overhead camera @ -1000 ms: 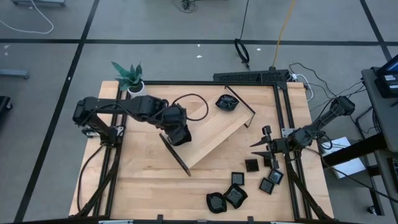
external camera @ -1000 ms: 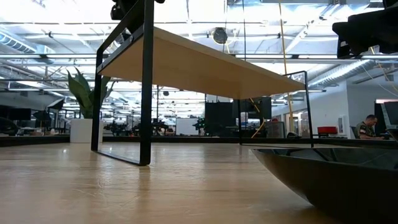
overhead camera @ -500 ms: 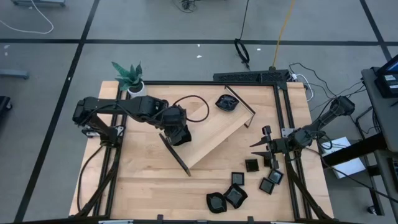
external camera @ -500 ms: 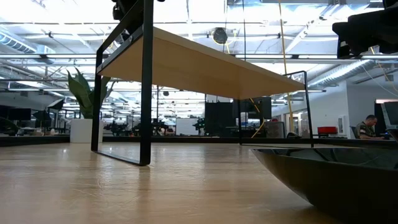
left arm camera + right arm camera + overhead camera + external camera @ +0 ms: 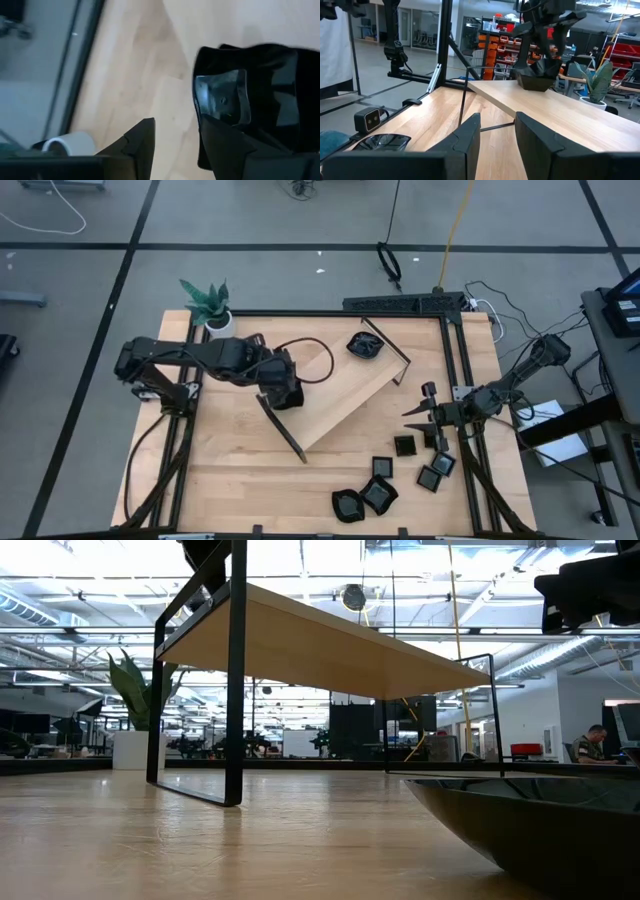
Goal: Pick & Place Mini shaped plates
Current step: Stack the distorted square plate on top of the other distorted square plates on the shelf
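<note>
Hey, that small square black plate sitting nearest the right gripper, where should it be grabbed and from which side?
Take the small square plate by its raised rim, coming straight down from above. It lies flat on the table, so only the rim offers a hold. The edge facing the right gripper looks free of neighbours, so put one of the jaws inside it and one outside.

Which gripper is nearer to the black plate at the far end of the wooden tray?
Right. The right gripper waits past the tray's end rail, toward the table's right edge from the plate. The left gripper is over the tray's opposite end.
</note>
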